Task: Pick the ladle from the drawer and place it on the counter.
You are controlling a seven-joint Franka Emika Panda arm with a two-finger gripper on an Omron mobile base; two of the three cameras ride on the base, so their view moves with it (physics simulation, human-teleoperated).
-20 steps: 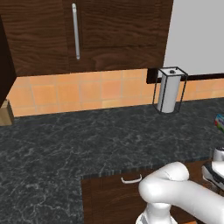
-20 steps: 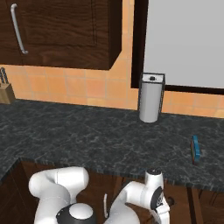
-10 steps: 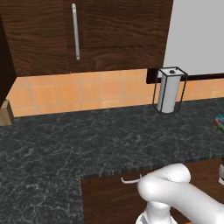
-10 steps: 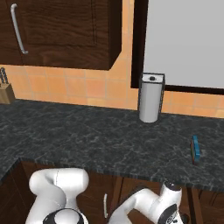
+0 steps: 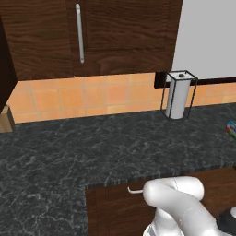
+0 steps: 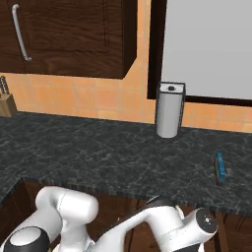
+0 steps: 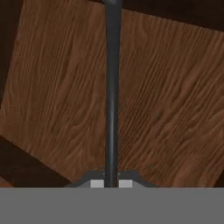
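Two small finger tips of the gripper (image 7: 111, 183) stand almost together at the bottom of the hand view, with the handle of the ladle (image 7: 112, 87) running straight up from the narrow gap between them. The pincer looks closed down on that thin handle, though whether the pads truly press it is hard to tell at this size. The ladle hangs over the wooden floor of the drawer (image 7: 166, 100), its far end reaching the drawer's back edge, where the bowl is cut off by the frame.

By my judgement the grasp is already made, and the lift out is the step in hand. The counter (image 5: 92, 147) lies broad and bare in front of the paper-towel holder (image 5: 177, 94) near its back edge.

Next, the arm needs a further straight rise so the ladle clears the drawer's front edge, then a carry forward over the counter's near edge, keeping the long handle from swinging.
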